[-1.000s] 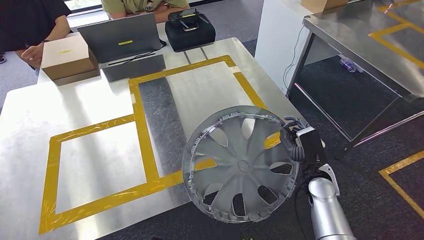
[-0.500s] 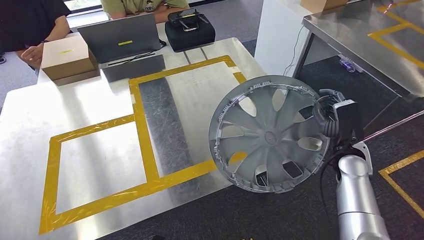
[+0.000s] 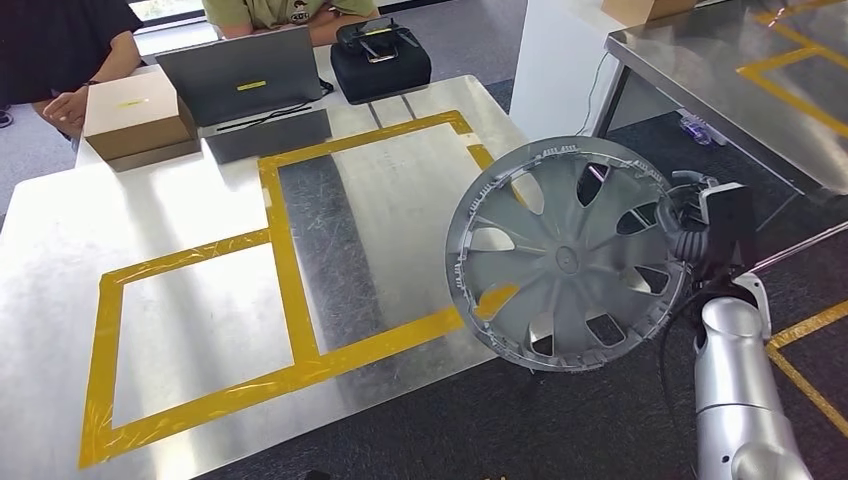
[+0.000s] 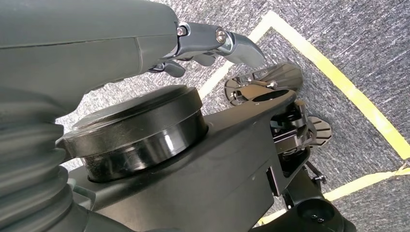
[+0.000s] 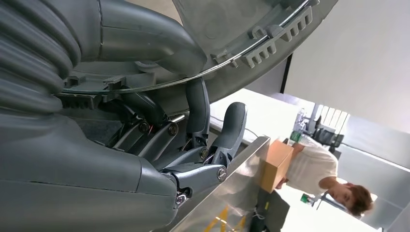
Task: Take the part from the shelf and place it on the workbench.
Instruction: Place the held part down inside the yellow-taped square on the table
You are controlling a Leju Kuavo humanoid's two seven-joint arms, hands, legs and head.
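Observation:
The part is a silver wheel cover (image 3: 565,255) with several spoke openings, held up in the air and tilted, over the near right corner of the metal workbench (image 3: 200,210). My right hand (image 3: 700,225) grips its right rim. In the right wrist view the hand (image 5: 193,125) has its fingers wrapped over the toothed rim of the cover (image 5: 232,19). My left hand (image 4: 121,43) hangs over the carpet, fingers apart, with nothing in it.
Yellow tape frames (image 3: 275,230) mark areas on the workbench. At its far edge stand a cardboard box (image 3: 135,115), a grey laptop (image 3: 245,75) and a black case (image 3: 380,60), with people (image 3: 60,50) behind. A second metal table (image 3: 760,80) stands to the right.
My right hand has carried the wheel cover up and to the right, from the workbench's front edge to its right corner. The cover has turned a little in the hand.

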